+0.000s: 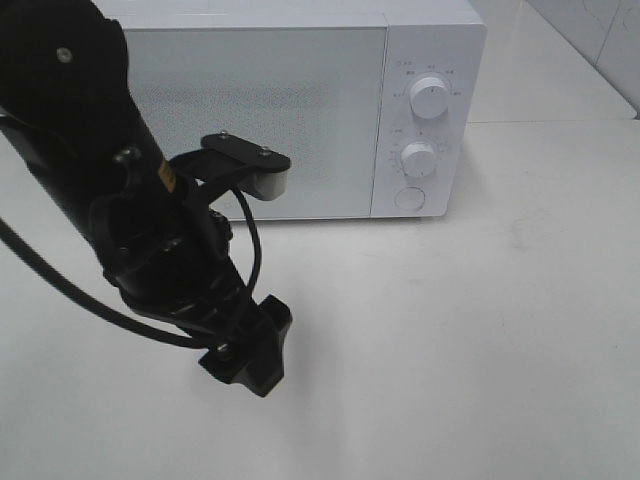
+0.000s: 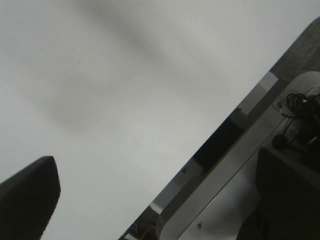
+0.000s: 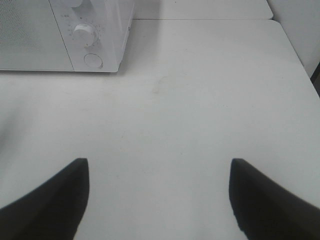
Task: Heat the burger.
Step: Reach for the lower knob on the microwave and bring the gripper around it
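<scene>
Burger unseen, presumably inside the shut microwave [image 1: 260, 100] at twelve o'clock; left jaws and right jaws both gape empty. Next, probably: turn a dial [image 1: 419, 158].

Broad white tabletop [image 1: 480, 350], matte and smooth, evenly lit from above; soft, blurred grey shadows here and there across it; faint seam [image 1: 550, 122] running across the surface toward the back, with a second white slab behind. At the back of the table, white microwave [image 1: 300, 100], door shut, speckled window panel; on its right-hand panel two round white knobs, upper [image 1: 430, 97] and lower [image 1: 419, 158], with a round button [image 1: 409, 198] beneath. Beyond the far right corner, pale tiled wall [image 1: 600, 30] with thin grout lines. In the left wrist view: silver metal frame [image 2: 240, 150] just past the table edge; grey speckled floor [image 2: 305, 50] beyond; black cables [image 2: 300, 102] bunched near the frame.
</scene>
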